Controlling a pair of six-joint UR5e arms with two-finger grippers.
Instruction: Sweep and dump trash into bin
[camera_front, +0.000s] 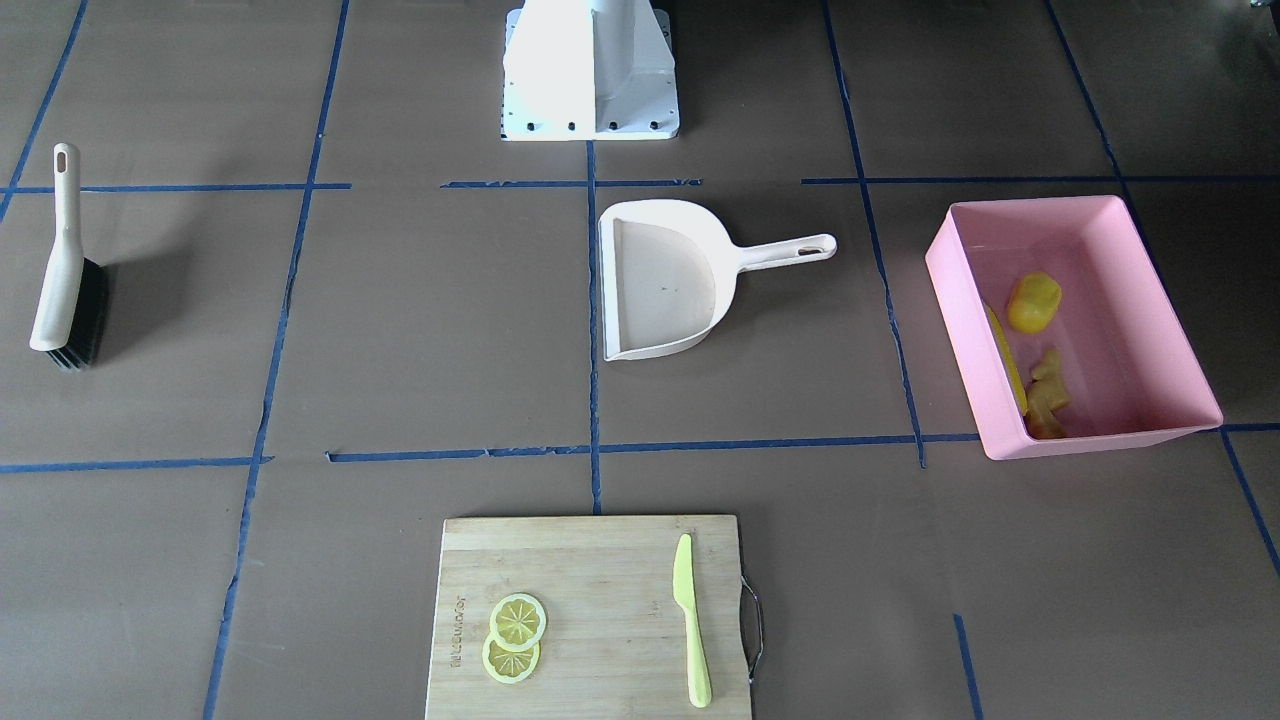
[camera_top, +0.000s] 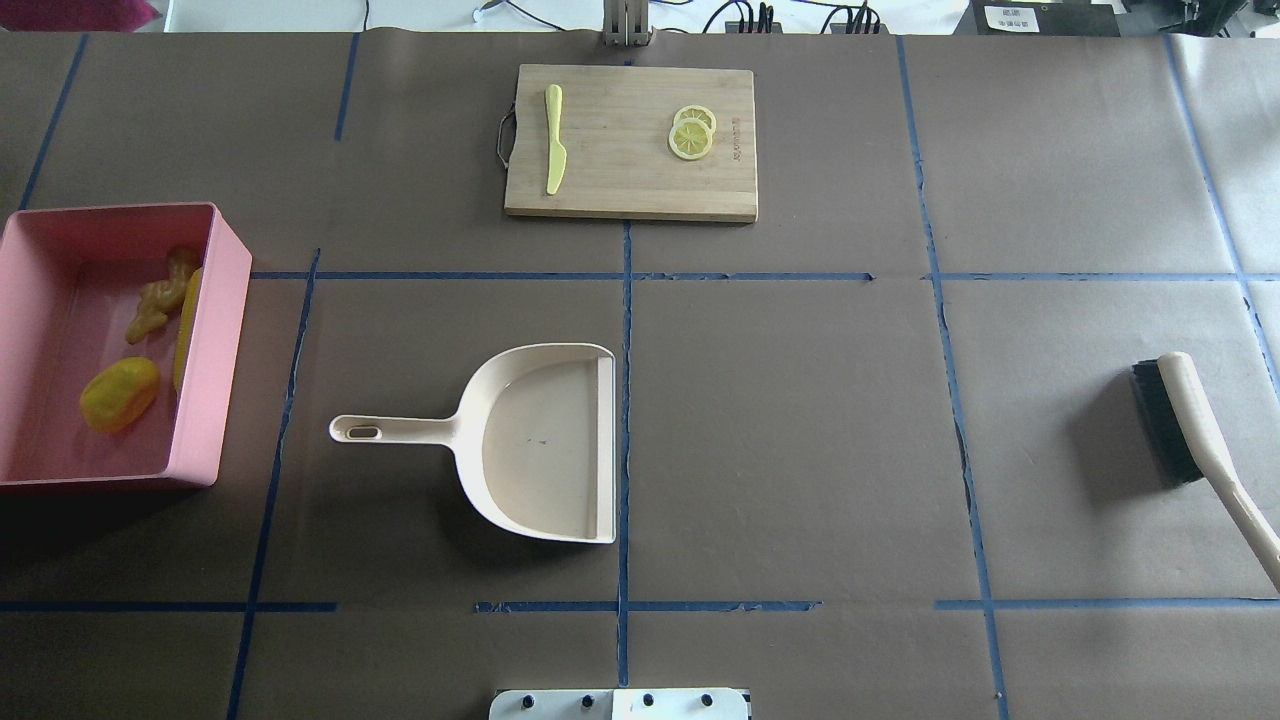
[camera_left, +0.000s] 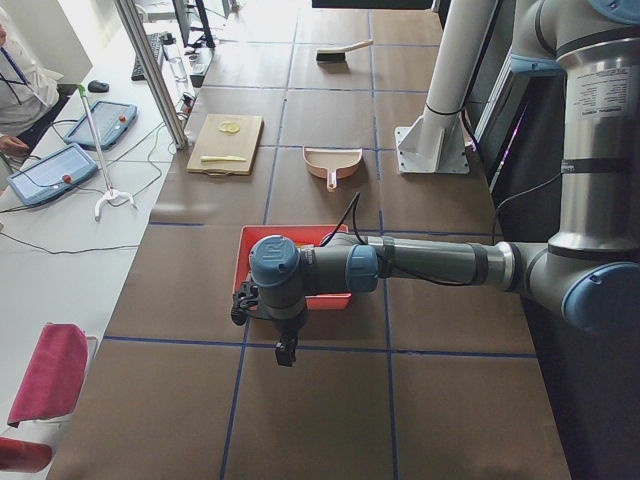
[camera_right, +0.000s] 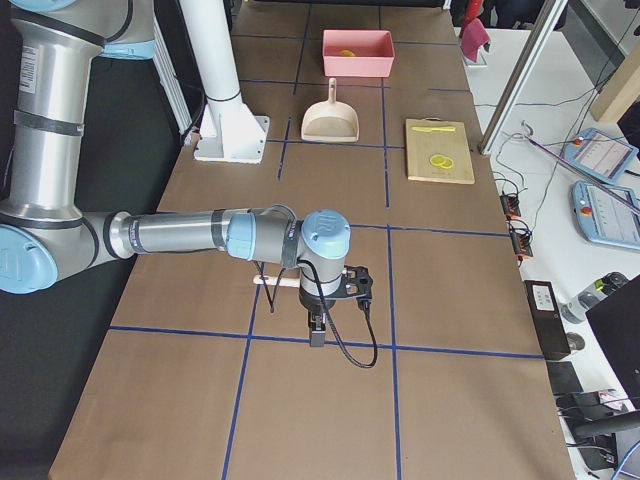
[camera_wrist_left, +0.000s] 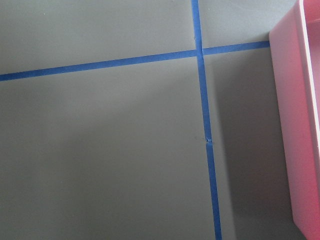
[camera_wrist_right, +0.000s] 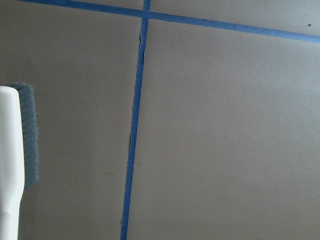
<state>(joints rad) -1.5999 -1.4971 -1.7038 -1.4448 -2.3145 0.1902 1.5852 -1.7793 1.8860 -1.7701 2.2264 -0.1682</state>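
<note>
Roughly level left arm (camera_left: 440, 262) beside bin (camera_top: 216, 345)

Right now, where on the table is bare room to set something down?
Widest: the paper between dustpan and brush. Also the strip between dustpan and cutting board. Crowded: the bin, holding the trash; the board carries knife and lemon slices.

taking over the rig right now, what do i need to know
Grippers: the left gripper hangs beyond the bin, the right gripper beside the brush. Both show only from the side, so open or shut cannot be told.
Things: corn, lemon lump and ginger lie in the bin. The dustpan lies empty in the middle; the brush lies free on the robot's right.
Done: all three pieces are binned.
Left: seemingly nothing to sweep.
</note>
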